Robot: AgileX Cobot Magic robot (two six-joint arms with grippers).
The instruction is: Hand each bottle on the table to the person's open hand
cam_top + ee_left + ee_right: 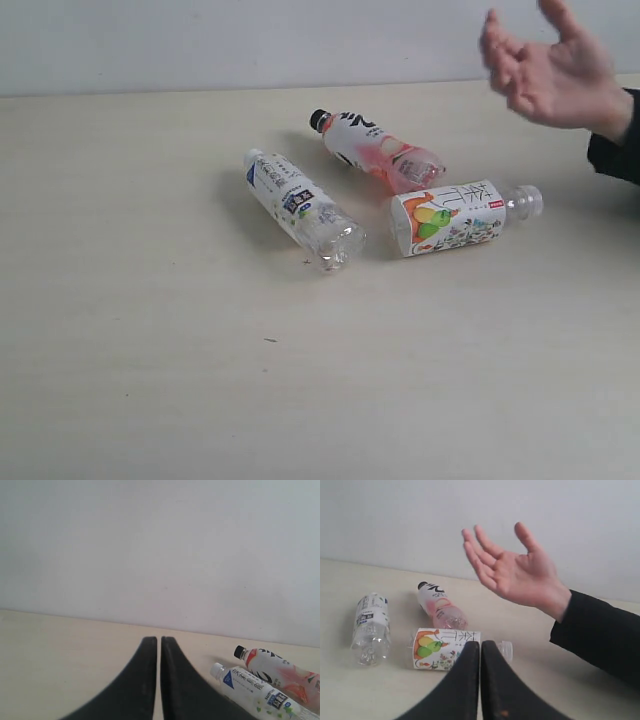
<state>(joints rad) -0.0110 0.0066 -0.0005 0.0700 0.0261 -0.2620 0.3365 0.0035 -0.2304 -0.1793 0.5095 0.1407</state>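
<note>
Three small clear plastic bottles lie on their sides on a broad, pale cream surface (150, 350), grouped right of centre in the exterior view. A plain whitish wall (200, 40) runs behind.

The white-and-blue bottle (300, 208) lies furthest left, on a slant, with its white cap toward the wall and its clear base toward the camera. Behind it and to the right lies the pink bottle (375, 150), slanted the same way, black cap toward the wall. The fruit-label bottle (455, 217) lies furthest right, with orange and green fruit on its white label and its neck toward the right edge. Its base sits just beside the base of the white-and-blue bottle, with a narrow gap between them. The pink bottle's base comes very near it — whether they touch cannot be told.

A bare hand (550, 70) hovers above the far right of the surface, palm open and fingers spread, with a black sleeve (615, 150) at the wrist. It holds nothing.

Neither arm shows in the exterior view. In the left wrist view, the left tool (159, 640) has its two black fingers drawn together, with only a thin slit between them and nothing gripped. In the right wrist view, the right tool (480, 644) is likewise closed and empty — its tips point toward the fruit-label bottle.
</note>
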